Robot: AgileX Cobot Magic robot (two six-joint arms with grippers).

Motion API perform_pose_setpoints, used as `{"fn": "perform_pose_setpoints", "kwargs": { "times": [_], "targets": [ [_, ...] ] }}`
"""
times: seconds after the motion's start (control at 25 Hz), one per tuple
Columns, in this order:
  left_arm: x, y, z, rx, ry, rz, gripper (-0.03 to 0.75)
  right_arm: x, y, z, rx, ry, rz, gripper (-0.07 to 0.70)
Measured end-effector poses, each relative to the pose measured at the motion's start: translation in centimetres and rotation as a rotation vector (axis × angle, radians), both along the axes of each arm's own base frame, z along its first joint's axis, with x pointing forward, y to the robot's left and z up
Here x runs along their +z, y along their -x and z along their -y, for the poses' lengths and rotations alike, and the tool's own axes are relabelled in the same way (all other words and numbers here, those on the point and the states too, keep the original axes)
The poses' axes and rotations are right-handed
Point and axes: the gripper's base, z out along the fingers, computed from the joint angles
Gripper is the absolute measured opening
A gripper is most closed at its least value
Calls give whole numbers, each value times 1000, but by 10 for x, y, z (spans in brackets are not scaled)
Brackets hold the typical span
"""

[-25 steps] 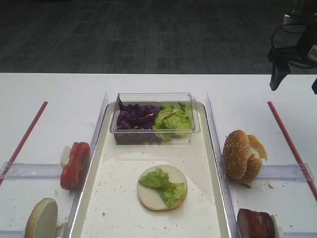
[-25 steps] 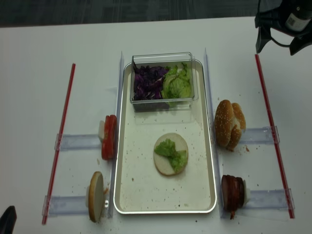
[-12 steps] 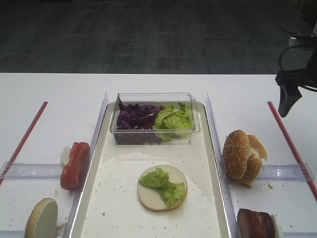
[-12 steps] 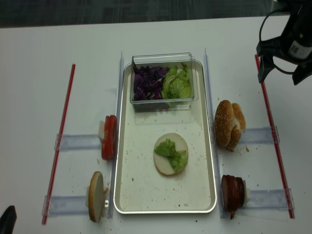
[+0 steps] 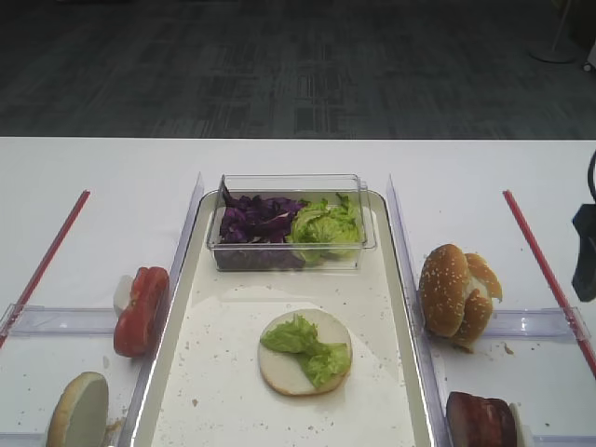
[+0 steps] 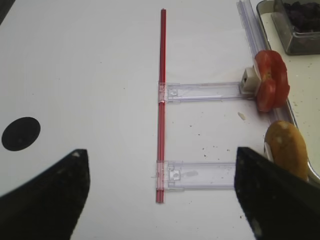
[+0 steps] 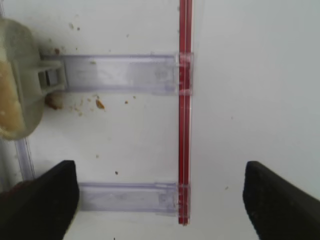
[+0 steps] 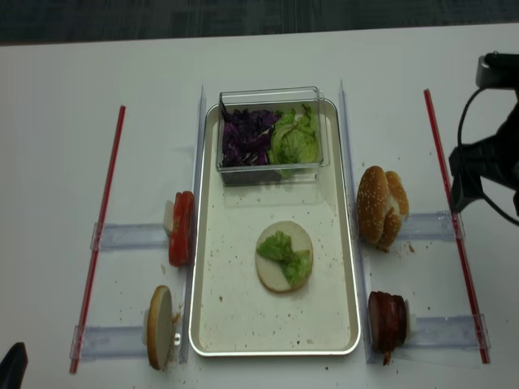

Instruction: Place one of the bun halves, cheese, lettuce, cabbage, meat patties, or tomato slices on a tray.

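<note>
The tray (image 8: 212, 320) holds a bun half (image 8: 274, 274) topped with a lettuce (image 8: 285, 250) piece. A clear tub (image 8: 272, 95) at its far end contains cabbage (image 8: 247, 138) and more lettuce (image 8: 293, 139). Tomato slices (image 8: 182, 228) and a bun half (image 8: 159, 327) stand left of the tray. Sesame bun halves (image 8: 381, 206) and meat patties (image 8: 388, 321) stand to its right. No cheese is in view. My right gripper (image 8: 486, 194) (image 7: 160, 195) hangs open and empty over the right red strip (image 7: 185, 100), right of the sesame buns. My left gripper (image 6: 161, 175) is open and empty near the left red strip (image 6: 161, 100).
Clear plastic rails (image 8: 130, 236) hold the food upright on both sides of the tray. Red strips (image 8: 101, 219) mark the outer lanes of the white table. A black dot (image 6: 21, 133) lies on the table at far left. Crumbs are scattered near the sesame buns (image 7: 80, 102).
My right gripper has come from the table's far right edge toward the near side along the red strip, staying open. Food and left gripper have not moved.
</note>
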Motion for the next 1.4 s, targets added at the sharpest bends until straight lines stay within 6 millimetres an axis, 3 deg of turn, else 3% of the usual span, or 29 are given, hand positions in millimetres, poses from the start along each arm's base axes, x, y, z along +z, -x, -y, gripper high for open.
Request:
{"fn": "perform_pose_setpoints", "kwargs": {
  "times": [0.24,0.64,1.2,1.4],
  "targets": [
    [0,0,0,0,0,0,545,6,53,-3,2,5,54,678],
    [0,0,0,0,0,0,545,7,120,-6,12,30,189,678],
    [0,0,0,0,0,0,545,11,167,-9,19,47,342,678],
    [0,0,0,0,0,0,545,19,181,-10,19,54,445,628]
  ]
}}
